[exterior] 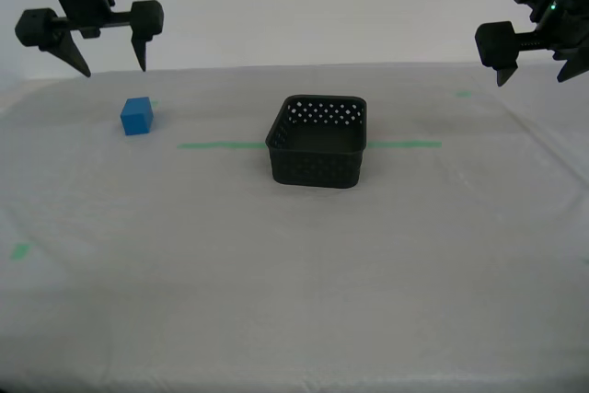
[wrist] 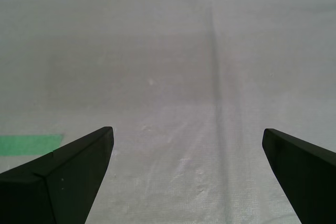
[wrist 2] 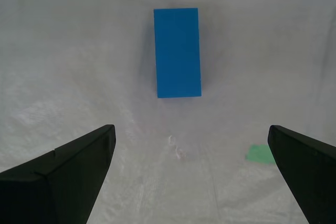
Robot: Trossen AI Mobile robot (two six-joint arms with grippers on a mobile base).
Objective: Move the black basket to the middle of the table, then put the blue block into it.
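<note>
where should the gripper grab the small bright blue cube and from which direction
Come straight down from above with my second gripper, whose open jaws already hang over the small solid bright blue cube. Close on two opposite flat side faces, around its middle. It sits flat on the whitish cloth-covered table, well clear of the black perforated plastic basket, so nothing blocks a top-down approach.

Black basket point(exterior: 317, 142) upright, mid-table point(exterior: 294, 301), on green line; blue block point(exterior: 136, 116) apart, toward exterior view's left.

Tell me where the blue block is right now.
The blue block sits on the table toward the exterior view's left, apart from the black basket, below my open second tool.
</note>
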